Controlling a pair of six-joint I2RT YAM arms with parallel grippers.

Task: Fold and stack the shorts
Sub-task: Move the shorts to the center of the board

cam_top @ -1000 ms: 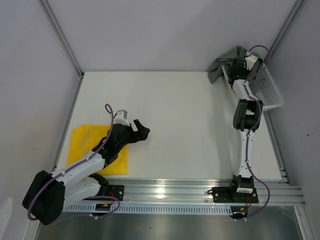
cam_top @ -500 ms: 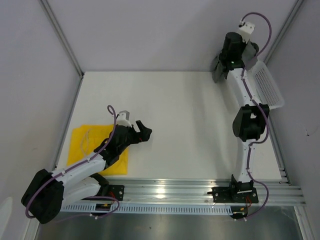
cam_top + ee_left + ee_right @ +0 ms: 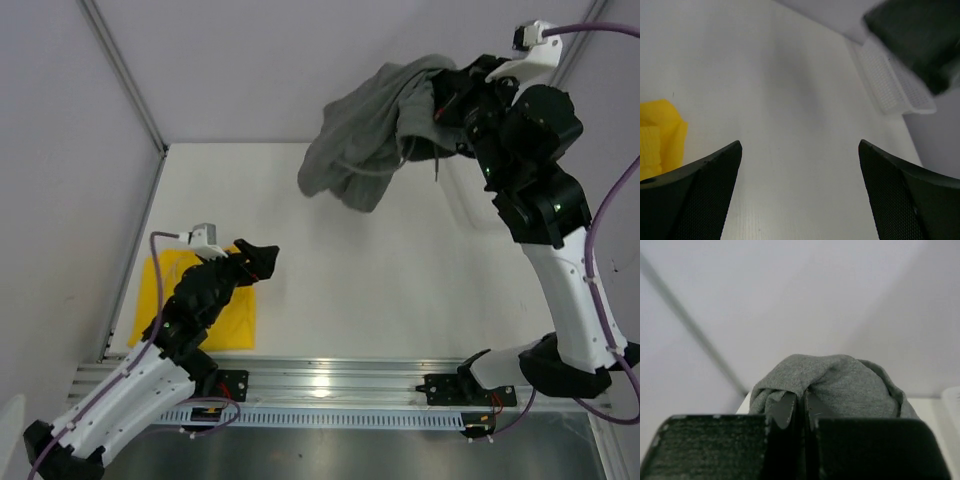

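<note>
The grey-green shorts [image 3: 362,140] hang bunched in the air over the back of the table, held at their top by my right gripper [image 3: 438,100]. In the right wrist view the jaws [image 3: 800,401] are pressed together on a fold of the grey cloth [image 3: 850,382]. The yellow shorts [image 3: 160,295] lie flat at the front left of the table, partly under my left arm. My left gripper [image 3: 262,258] is open and empty, above the table just right of the yellow shorts. In the left wrist view its fingers [image 3: 800,145] stand wide apart, with a yellow edge [image 3: 660,132] at the left.
A white mesh basket [image 3: 890,82] stands at the back right by the wall; a dark blurred shape [image 3: 920,40] hangs above it. White table [image 3: 350,280] with side walls and posts; a metal rail [image 3: 350,380] runs along the near edge.
My right arm has lifted the grey shorts up from the basket and swung them left over the table. My left arm has risen and drawn back a little to the left.
</note>
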